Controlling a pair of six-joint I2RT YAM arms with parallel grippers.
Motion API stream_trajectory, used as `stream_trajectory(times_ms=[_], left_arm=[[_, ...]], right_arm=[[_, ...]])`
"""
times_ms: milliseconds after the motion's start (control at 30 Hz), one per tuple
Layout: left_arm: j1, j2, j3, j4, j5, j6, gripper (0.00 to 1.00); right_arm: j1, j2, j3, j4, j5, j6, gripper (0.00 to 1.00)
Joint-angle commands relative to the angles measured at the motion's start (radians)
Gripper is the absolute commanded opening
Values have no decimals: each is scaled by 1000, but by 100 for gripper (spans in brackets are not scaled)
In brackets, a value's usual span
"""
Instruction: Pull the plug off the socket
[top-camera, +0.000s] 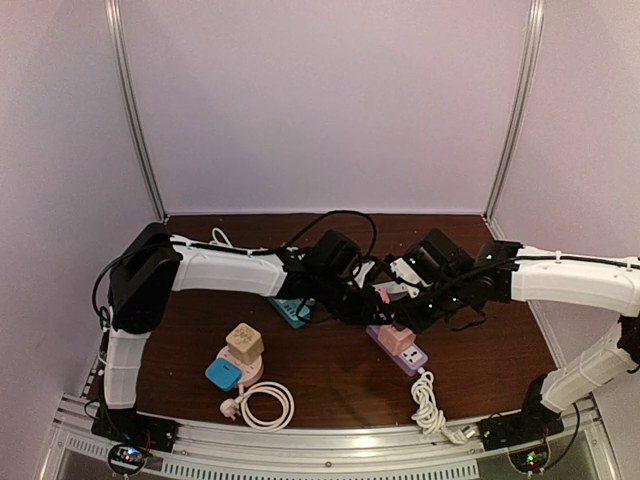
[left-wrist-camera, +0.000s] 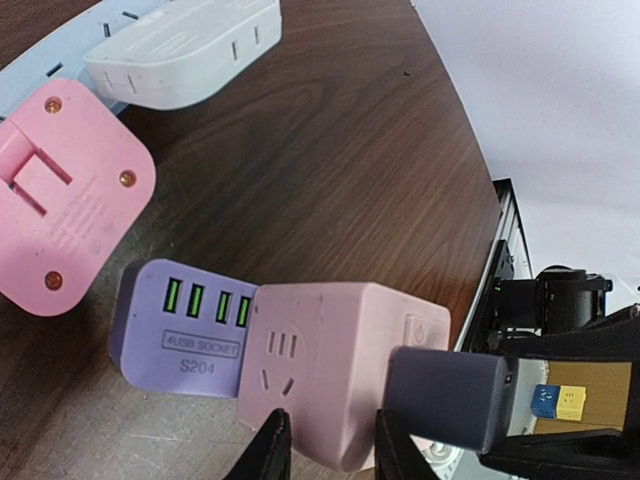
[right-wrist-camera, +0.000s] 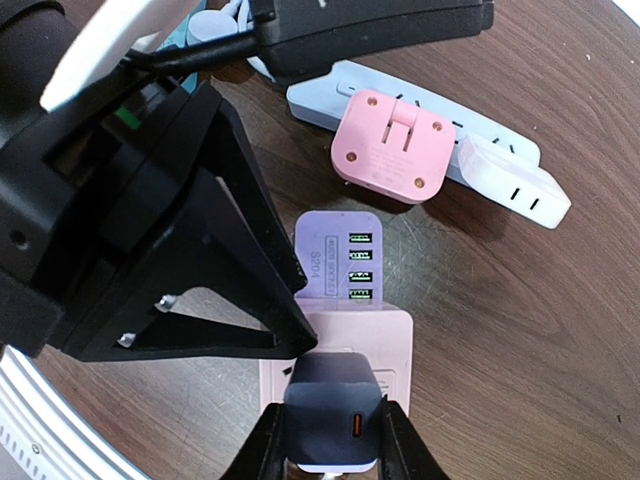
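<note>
Step in hand: drawing the plug (right-wrist-camera: 335, 395) out of the socket block (right-wrist-camera: 352, 335); the plug is seated and no gap shows beneath it
Location of plug: on the pink cube partway along the purple strip, which lies flat on the worktop (top-camera: 480, 370), right of its centre and nearer the near edge than the far edge
Socket block: pink cube plugged into a purple USB power strip
Right gripper (right-wrist-camera: 335, 445): clamped on the plug, one finger on each side face, with the plug's orange port (right-wrist-camera: 352, 428) visible between them
Left gripper (left-wrist-camera: 328, 450): jaws partly apart, tips at the edge of the pink cube just beside the plug; the views do not show whether they pinch the block or only bear on it
Bracing: the block looks light and is likely to rise with the plug, so the left gripper needs a firm hold or a downward load on it before any pull
Pull direction: straight back along the line of the pins, away from the pink face; sideways rocking risks binding the pins
Grip check: the plug's sides look smooth, so a slow pull is advised to avoid the fingers sliding off
Clearance: the two grippers work very close together; the pink adapter (right-wrist-camera: 390, 145) and white adapter (right-wrist-camera: 515, 180) sit on a light-blue strip (right-wrist-camera: 320, 100) just beyond the purple strip's USB end
Completion check: pins fully clear of the pink face, with the purple strip flat on the worktop
</note>
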Motion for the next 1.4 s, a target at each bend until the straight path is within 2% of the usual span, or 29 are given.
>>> stream_trajectory(times_ms=[0,400,567,667,933,1133,1367], left_arm=[[-11,73,-63,-171,-84,24,30],[-12,73,-63,-163,-82,23,29],[-11,72,-2,-163,-75,30,30],[-12,71,64,-163,-64,34,31],[-8,49,265,-216,-68,79,39],[2,-29,270,-252,-81,120,41],[11,-162,158,-265,-151,163,43]], right_arm=[[6,-81,55,37,75,18,16],[5,-111,56,12,102,48,17],[-32,-89,84,-31,213,85,18],[-100,-78,83,-15,203,108,18],[-341,-53,42,161,124,163,21],[-529,-13,-13,380,-16,202,24],[-740,144,-33,631,-223,268,24]])
